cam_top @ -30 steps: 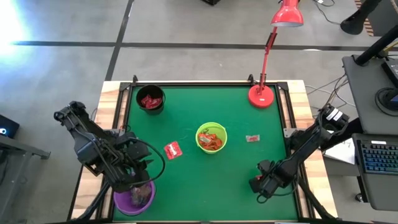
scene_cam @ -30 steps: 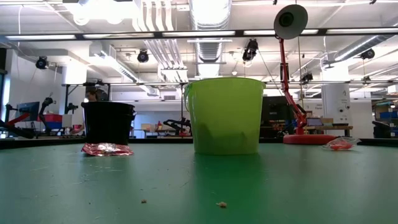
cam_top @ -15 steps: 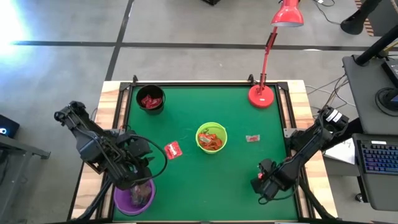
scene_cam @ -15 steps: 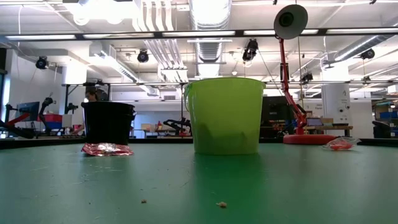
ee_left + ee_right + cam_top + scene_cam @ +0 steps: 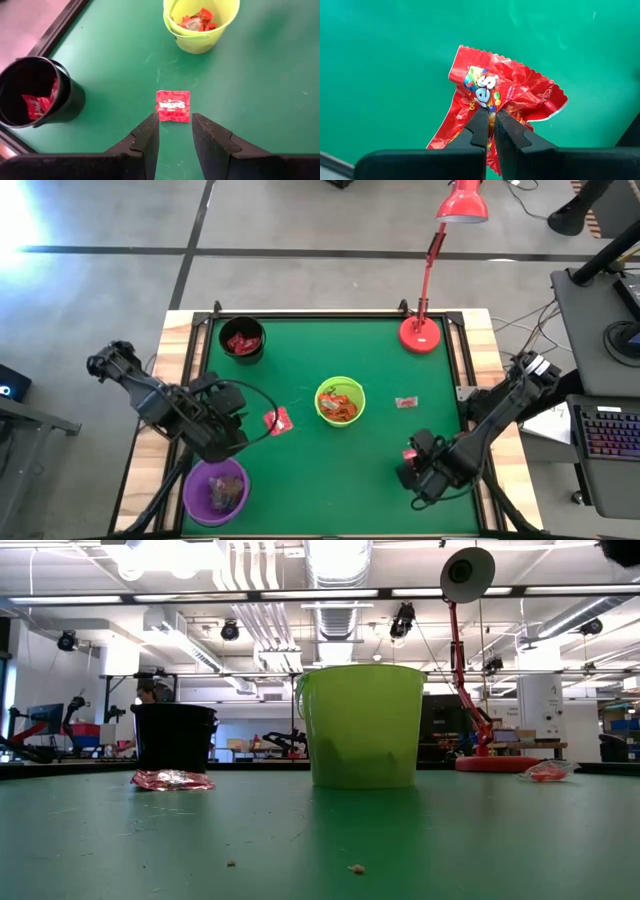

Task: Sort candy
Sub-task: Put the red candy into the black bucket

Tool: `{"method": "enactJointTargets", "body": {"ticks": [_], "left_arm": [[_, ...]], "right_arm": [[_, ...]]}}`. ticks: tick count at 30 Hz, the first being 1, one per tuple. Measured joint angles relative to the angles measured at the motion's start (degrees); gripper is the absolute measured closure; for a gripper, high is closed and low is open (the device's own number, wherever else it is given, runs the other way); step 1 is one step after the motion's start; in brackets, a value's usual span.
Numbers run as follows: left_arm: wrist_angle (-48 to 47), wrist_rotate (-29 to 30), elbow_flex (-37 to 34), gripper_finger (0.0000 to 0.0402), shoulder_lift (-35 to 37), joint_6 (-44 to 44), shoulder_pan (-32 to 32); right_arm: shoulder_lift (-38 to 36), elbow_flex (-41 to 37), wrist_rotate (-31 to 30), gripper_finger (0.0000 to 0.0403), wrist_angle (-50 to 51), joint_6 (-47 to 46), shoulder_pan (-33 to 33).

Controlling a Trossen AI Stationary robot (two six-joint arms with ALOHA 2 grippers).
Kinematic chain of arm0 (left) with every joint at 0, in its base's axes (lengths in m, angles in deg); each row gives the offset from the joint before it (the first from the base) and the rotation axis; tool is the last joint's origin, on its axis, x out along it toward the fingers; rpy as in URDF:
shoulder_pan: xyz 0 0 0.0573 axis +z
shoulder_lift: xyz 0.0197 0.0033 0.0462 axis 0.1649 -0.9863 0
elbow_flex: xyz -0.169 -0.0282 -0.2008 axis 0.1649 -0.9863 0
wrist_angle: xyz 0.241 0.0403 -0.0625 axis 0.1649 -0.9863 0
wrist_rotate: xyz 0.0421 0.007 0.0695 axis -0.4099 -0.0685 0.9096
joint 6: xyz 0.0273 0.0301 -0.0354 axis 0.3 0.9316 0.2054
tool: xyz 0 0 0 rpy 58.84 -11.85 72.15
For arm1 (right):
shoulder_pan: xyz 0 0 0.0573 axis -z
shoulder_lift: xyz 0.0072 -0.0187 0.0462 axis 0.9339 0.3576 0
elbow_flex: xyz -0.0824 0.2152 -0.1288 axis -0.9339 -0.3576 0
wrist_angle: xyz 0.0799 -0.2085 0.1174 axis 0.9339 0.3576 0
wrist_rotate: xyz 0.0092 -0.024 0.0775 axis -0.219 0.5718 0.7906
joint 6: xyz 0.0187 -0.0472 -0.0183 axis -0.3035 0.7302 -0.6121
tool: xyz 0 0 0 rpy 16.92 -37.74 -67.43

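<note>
The right gripper [image 5: 490, 120] sits at the lower right of the overhead picture, pinched tight on a crumpled red packet [image 5: 505, 95] that hangs from its fingertips above the green table [image 5: 330, 470]. In its own wrist camera the two dark fingers meet on the wrapper's middle, and the wrapper fans out beyond them with a serrated edge.

The left gripper [image 5: 174, 127] is at the lower left of the overhead frame, just above the purple bowl [image 5: 214, 490]. Its fingers stand apart and hold nothing. Right in front of them, flat on the mat, lies a square red candy packet [image 5: 173, 105], not touched by either finger. From above, that packet [image 5: 279, 419] shows left of centre, between the left gripper and the lime-green bowl [image 5: 340, 402].

The lime-green bowl stands at the centre of the table with orange-red sweets [image 5: 197, 19] inside. The black bowl [image 5: 242, 341] is in the upper left corner of the mat and holds red packets [image 5: 37, 104]. The purple bowl has some pale sweets in it. One small pale wrapped sweet [image 5: 405, 402] lies alone on the mat just right of the lime-green bowl. A red desk lamp [image 5: 421, 333] stands in the upper right corner of the table.
</note>
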Motion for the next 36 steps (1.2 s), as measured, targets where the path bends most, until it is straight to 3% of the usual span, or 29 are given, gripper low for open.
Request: {"method": "enactJointTargets", "body": {"ticks": [11,23,30,36], "left_arm": [[0.00,-0.06,0.00,0.0303,4.64,4.68,3.14],[-0.04,1.92,-1.46,0.0303,9.65,6.60,7.41],[-0.04,1.93,-1.86,0.0303,10.81,17.63,14.18],[0.01,2.13,-1.86,0.0310,11.52,20.12,20.42]], "right_arm": [[0.04,11.67,-9.27,0.0393,5.64,19.67,9.33],[0.10,19.20,-9.74,0.0392,0.97,48.39,25.12],[0.11,22.00,-8.86,0.0392,-0.43,58.95,33.03],[0.11,24.34,-7.60,0.0392,-0.61,65.87,39.19]]}}
